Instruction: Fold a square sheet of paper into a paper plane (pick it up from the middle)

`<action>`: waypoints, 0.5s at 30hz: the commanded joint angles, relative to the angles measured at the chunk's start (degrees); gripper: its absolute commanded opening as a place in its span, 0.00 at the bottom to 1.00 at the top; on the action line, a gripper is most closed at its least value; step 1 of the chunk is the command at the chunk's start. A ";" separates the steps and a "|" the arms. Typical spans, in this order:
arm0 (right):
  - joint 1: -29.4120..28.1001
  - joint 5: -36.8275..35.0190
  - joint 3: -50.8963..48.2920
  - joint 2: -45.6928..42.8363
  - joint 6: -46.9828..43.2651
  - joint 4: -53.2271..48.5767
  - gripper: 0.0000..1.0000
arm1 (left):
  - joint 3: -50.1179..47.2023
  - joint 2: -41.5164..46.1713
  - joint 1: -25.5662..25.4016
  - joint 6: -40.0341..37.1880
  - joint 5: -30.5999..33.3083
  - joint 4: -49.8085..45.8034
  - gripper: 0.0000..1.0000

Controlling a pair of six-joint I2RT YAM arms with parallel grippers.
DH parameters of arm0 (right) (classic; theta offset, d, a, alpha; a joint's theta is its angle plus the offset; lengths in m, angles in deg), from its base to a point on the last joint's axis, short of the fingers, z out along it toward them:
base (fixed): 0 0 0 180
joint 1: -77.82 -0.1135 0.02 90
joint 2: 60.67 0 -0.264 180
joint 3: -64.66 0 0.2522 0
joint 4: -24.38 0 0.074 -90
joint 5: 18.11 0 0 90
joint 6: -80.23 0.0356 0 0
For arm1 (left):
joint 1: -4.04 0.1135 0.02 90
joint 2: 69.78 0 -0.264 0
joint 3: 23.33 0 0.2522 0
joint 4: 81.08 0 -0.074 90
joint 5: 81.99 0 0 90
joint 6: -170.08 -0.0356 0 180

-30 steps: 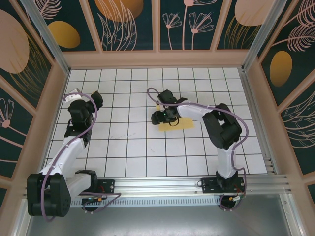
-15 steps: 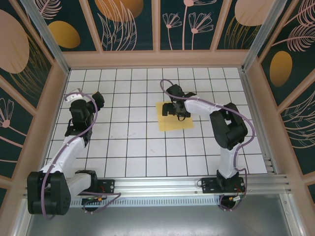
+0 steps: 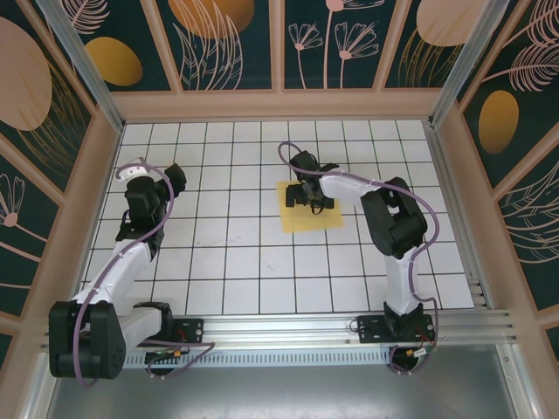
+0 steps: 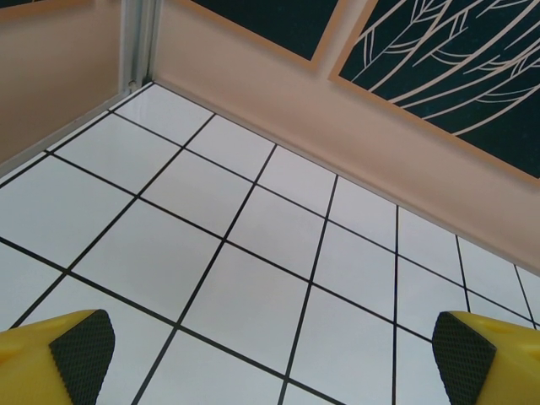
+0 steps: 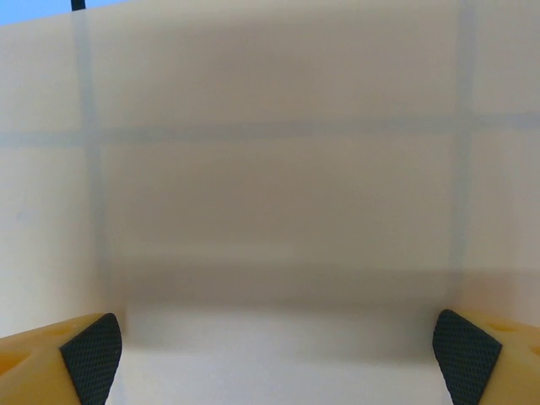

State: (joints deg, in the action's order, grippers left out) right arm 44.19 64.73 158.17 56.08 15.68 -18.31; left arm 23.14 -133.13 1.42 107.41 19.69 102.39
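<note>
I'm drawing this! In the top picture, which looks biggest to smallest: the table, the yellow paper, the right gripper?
Biggest: table, by far.
Next: yellow paper.
Smallest: right gripper, clearly smaller than the paper.

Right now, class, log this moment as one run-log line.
square sheet of paper: flat, unfolded | right gripper: open, over it | left gripper: open, over bare tiles | fold: not begun

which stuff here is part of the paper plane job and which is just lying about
Job: square sheet of paper, flat on the tiles; right gripper, open above it.
Not in use: left gripper, open over tiles; patterned walls.
</note>
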 commanded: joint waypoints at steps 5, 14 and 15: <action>-0.44 -0.06 -2.83 4.09 -0.64 -0.94 0.92 | 1.80 -0.89 0.33 1.06 -1.13 -0.19 0.99; 0.01 1.01 -5.30 4.68 -0.58 0.11 0.84 | 1.83 -1.33 0.33 1.22 -1.13 -0.22 0.98; -0.01 1.00 -5.23 4.56 -0.51 0.12 0.84 | 1.83 -1.29 0.33 1.23 -1.13 -0.19 0.99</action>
State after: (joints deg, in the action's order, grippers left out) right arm 43.97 62.48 156.64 56.03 15.64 -16.54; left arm 23.14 -134.07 1.42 107.85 18.90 102.39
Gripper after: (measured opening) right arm 0.840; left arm 0.985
